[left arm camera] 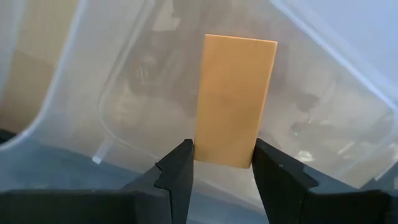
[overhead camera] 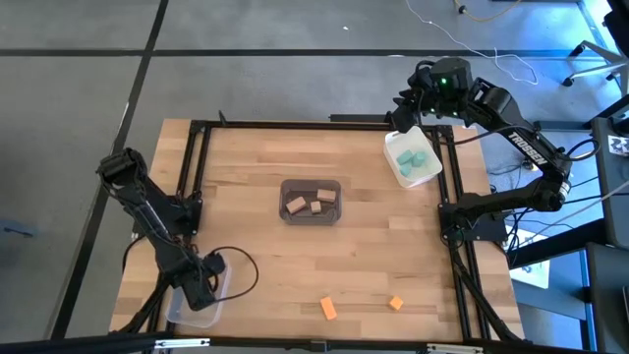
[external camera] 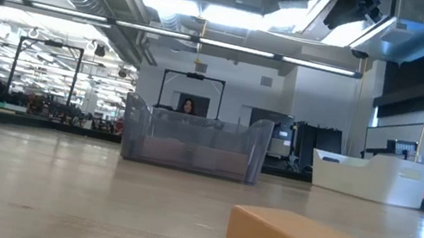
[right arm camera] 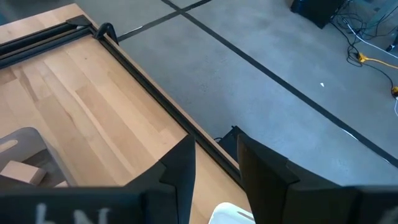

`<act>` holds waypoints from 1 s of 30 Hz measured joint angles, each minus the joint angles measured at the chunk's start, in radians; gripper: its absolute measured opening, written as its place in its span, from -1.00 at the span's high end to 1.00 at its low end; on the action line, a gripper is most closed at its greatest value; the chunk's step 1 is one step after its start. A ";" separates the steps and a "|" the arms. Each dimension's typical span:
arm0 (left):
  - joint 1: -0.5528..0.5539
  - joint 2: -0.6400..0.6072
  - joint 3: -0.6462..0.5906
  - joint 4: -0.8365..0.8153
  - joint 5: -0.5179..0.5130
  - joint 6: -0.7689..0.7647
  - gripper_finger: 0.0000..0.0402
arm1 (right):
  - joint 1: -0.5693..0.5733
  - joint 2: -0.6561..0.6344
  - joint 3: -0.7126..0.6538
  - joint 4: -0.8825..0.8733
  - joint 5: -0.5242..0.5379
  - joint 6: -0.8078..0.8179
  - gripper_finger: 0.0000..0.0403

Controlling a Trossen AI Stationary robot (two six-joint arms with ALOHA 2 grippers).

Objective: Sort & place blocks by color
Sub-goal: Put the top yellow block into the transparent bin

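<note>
Left gripper (left arm camera: 224, 163) pinches a flat orange rectangular block (left arm camera: 235, 99) by its near end, long axis pointing straight ahead. It hangs right over the clear plastic bin (overhead camera: 201, 313). Right gripper (right arm camera: 214, 163), empty and slightly parted, waits above the white bin (overhead camera: 396, 162).

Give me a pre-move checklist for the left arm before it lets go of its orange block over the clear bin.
1. Grip: left gripper holds the orange block between its fingers: ok.
2. Position: the gripper is over the clear bin at the table's near left corner: ok.
3. Bin already holds other orange blocks: cannot tell.
4. Orange blocks still loose on the table: two: not ok.
5. Right gripper waits by the white bin of teal blocks, out of the way: ok.
6. Tan blocks sit in the grey bin: ok.
</note>
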 joint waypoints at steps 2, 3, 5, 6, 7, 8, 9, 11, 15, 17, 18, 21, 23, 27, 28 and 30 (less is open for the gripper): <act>0.000 0.000 0.000 0.000 -0.023 0.000 0.26 | 0.000 0.000 0.000 0.000 0.000 0.000 0.40; 0.000 0.000 0.000 0.001 -0.033 0.000 0.26 | 0.000 0.000 0.000 0.000 0.000 -0.001 0.40; 0.000 0.000 0.000 0.004 -0.039 0.000 0.26 | 0.000 0.000 0.000 0.000 0.000 0.000 0.40; 0.000 0.000 0.000 0.006 -0.042 -0.002 0.26 | 0.000 0.000 0.000 0.000 0.000 0.000 0.40; 0.000 0.000 0.000 0.008 -0.046 -0.006 0.26 | 0.000 0.000 0.000 0.000 0.000 -0.001 0.40; 0.000 0.000 0.000 0.010 -0.053 -0.007 0.26 | 0.000 0.000 0.000 0.000 0.000 -0.001 0.40; 0.000 0.000 0.000 0.011 -0.059 -0.007 0.26 | 0.000 0.000 0.000 0.000 0.000 -0.001 0.40; 0.000 0.000 0.000 0.011 -0.066 -0.002 0.26 | 0.000 0.000 0.000 0.000 0.000 0.000 0.40; 0.001 0.000 0.000 0.020 -0.117 -0.007 0.26 | 0.000 0.000 0.000 0.000 0.000 0.000 0.40; 0.001 0.000 0.000 0.027 -0.133 -0.008 0.26 | 0.000 0.000 0.000 0.000 0.000 -0.001 0.40; 0.001 0.000 0.000 0.030 -0.138 -0.008 0.26 | 0.000 0.000 0.000 0.000 0.000 -0.002 0.40; 0.001 0.000 0.000 0.054 -0.140 -0.011 0.26 | 0.000 0.000 0.000 0.000 0.000 0.000 0.40; 0.001 0.000 0.000 0.068 -0.140 -0.035 0.26 | 0.000 0.000 0.000 0.000 0.000 -0.002 0.40; 0.001 0.000 0.000 0.109 -0.144 -0.052 0.26 | 0.000 0.000 0.000 0.000 0.000 -0.001 0.40; 0.001 0.000 0.000 0.118 -0.144 -0.053 0.26 | 0.000 0.000 0.000 0.000 0.000 -0.001 0.40; 0.001 0.000 0.000 0.124 -0.146 -0.077 0.26 | 0.000 0.000 0.000 0.000 0.000 0.000 0.40</act>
